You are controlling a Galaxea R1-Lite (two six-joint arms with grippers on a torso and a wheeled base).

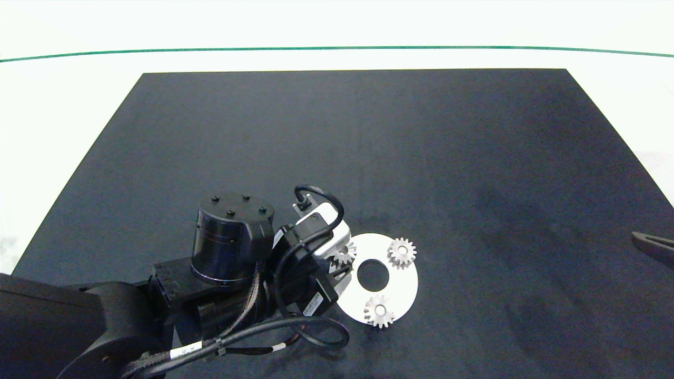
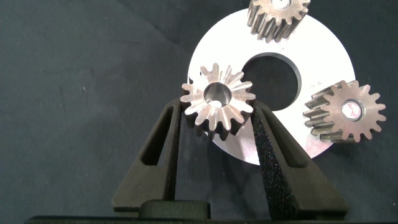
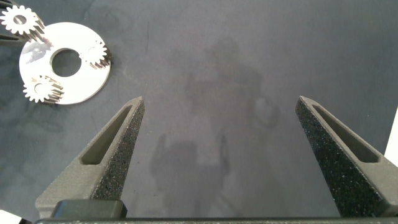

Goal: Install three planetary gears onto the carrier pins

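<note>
The white disc [image 1: 401, 287] lies on the black mat near the front. Two planetary gears [image 1: 402, 252] [image 1: 379, 310] sit on it, each with a pale carrier pin [image 2: 352, 109] showing in its centre hole. My left gripper [image 2: 216, 112] is shut on the third gear [image 2: 217, 101] and holds it flat over the disc's left rim [image 2: 323, 56]. Its centre hole looks hollow, and any pin below it is hidden. In the head view this gear [image 1: 343, 256] shows beside the wrist camera. My right gripper [image 3: 221, 99] hangs open over bare mat far to the right.
The black mat [image 1: 368, 158] covers the table, with white table surface and a green line [image 1: 337, 48] beyond it. The left arm's bulky wrist and cables [image 1: 237, 273] crowd the disc's left side. Only a right fingertip [image 1: 652, 245] shows at the right edge of the head view.
</note>
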